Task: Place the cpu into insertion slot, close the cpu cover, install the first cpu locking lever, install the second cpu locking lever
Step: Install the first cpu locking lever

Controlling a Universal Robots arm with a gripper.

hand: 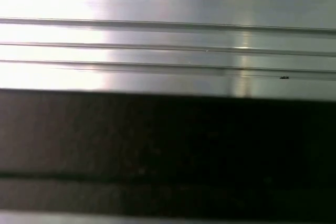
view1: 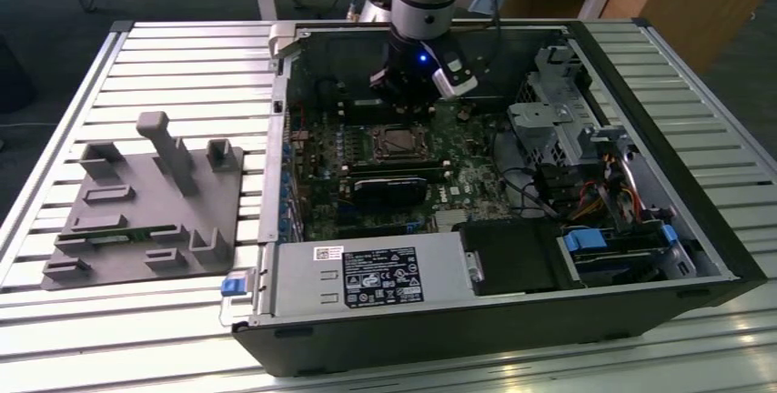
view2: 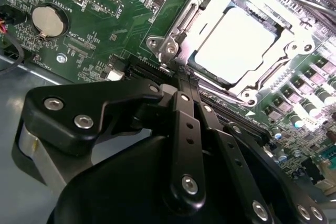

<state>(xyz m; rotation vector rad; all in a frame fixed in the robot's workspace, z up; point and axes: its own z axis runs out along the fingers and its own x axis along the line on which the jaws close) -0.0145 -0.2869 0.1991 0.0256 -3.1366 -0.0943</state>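
Cpu [view2: 236, 43]: a flat square chip with a dull silver top, glaring almost white in the second wrist view. We see it seated in the insertion slot [view1: 398, 141] on the green motherboard [view2: 105, 30]. The cpu cover [view2: 202, 22], a thin silvery frame, lies flat around its edges. The gripper [view2: 182, 77] stands just beside one corner of the socket, its black fingers [view2: 185, 114] pressed together; whether they pinch anything we cannot tell. The open computer case [view1: 510, 334] holds the motherboard, a long black card [view1: 391, 188], a power supply [view1: 304, 275] and bundled cables [view1: 583, 197]. The power supply carries a black label [view1: 378, 277] with white print, too small for us to read. A coin cell [view2: 49, 19] sits on the board.
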